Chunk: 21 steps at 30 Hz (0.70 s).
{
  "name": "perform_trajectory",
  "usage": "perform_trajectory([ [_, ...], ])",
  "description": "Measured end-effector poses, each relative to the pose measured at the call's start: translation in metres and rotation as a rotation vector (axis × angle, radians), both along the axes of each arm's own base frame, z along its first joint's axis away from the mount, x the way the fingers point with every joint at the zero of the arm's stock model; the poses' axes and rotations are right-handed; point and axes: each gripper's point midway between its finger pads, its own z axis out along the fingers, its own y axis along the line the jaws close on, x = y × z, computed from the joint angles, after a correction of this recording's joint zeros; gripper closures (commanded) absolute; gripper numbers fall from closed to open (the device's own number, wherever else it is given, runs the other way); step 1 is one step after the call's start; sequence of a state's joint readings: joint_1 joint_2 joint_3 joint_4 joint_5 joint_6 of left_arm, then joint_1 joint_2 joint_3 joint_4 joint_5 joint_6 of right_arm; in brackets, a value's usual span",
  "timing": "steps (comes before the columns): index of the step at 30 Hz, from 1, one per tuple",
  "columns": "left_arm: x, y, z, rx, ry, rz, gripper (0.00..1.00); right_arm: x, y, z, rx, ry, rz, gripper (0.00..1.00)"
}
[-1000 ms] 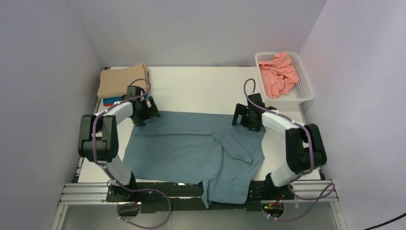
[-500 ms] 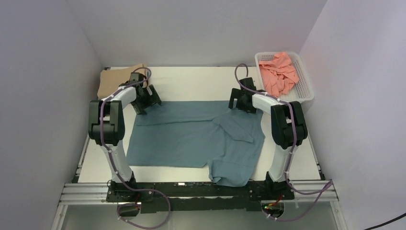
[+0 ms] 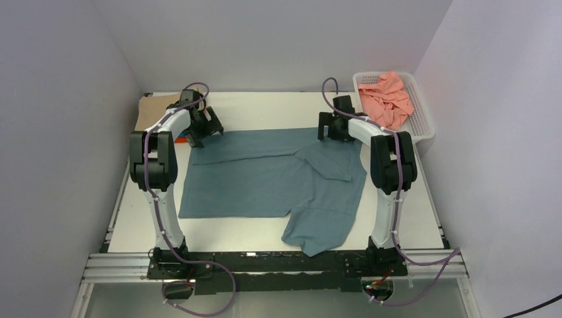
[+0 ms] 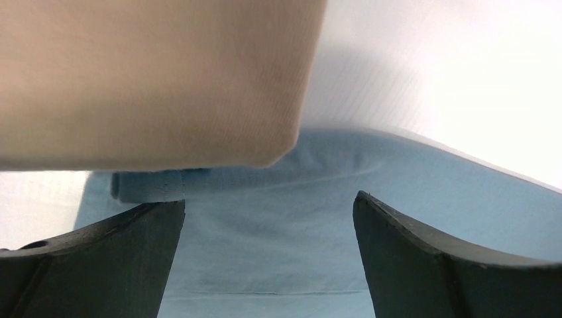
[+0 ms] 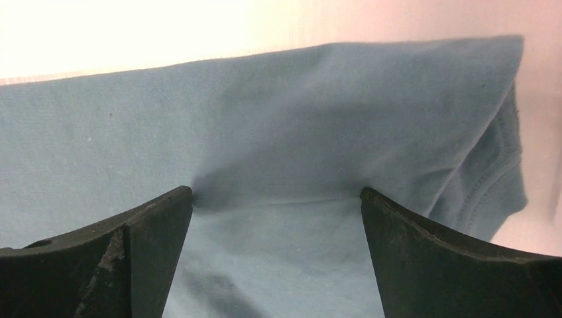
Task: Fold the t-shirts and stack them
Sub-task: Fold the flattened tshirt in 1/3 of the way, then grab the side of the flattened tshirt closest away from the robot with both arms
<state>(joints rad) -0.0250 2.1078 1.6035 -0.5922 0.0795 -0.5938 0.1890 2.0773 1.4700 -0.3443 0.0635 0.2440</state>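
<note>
A dusty teal-grey t-shirt (image 3: 265,179) lies spread on the white table, its right part folded over and one end near the front edge. My left gripper (image 3: 199,137) is open, its fingertips pressed on the shirt's far left edge (image 4: 268,205), next to a folded tan t-shirt (image 3: 149,109) that fills the upper left of the left wrist view (image 4: 152,79). My right gripper (image 3: 331,132) is open, its tips pressed on the shirt's far right edge (image 5: 276,192), the cloth pulled taut between them. Salmon pink t-shirts (image 3: 388,99) lie crumpled in the basket.
A white perforated basket (image 3: 424,131) stands at the back right corner. The tan stack sits at the back left, close to my left arm. Grey walls close in the table on three sides. Bare white table (image 3: 265,109) shows behind the shirt.
Both arms have reached farther toward the back wall, and the teal-grey shirt has slid away from the front edge with them. Only its tip still reaches over the front rail.
</note>
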Motion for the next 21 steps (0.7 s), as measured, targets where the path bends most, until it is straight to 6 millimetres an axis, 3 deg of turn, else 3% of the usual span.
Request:
perform_trajectory([
  [6, 0.008, 0.008, 0.018, 0.029, -0.050, 0.002, 0.01, -0.002, -0.005, 0.015, -0.030, -0.019, 0.037, 0.00],
  [10, -0.020, 0.008, 0.043, 0.055, -0.083, -0.004, 0.01, -0.031, -0.004, 0.048, -0.032, -0.059, 0.042, 0.00],
  [14, -0.071, 0.002, 0.084, 0.091, -0.167, -0.002, 0.01, -0.072, 0.015, 0.094, -0.003, -0.141, 0.051, 0.00],
  [16, -0.102, -0.001, 0.098, 0.100, -0.212, 0.025, 0.00, -0.099, 0.025, 0.102, 0.016, -0.157, 0.065, 0.00],
  [18, -0.141, -0.005, 0.097, 0.106, -0.232, 0.062, 0.01, -0.124, 0.035, 0.100, 0.035, -0.149, 0.089, 0.00],
  [21, -0.199, -0.004, 0.075, 0.103, -0.205, 0.109, 0.01, -0.158, 0.035, 0.081, 0.050, -0.105, 0.093, 0.00],
])
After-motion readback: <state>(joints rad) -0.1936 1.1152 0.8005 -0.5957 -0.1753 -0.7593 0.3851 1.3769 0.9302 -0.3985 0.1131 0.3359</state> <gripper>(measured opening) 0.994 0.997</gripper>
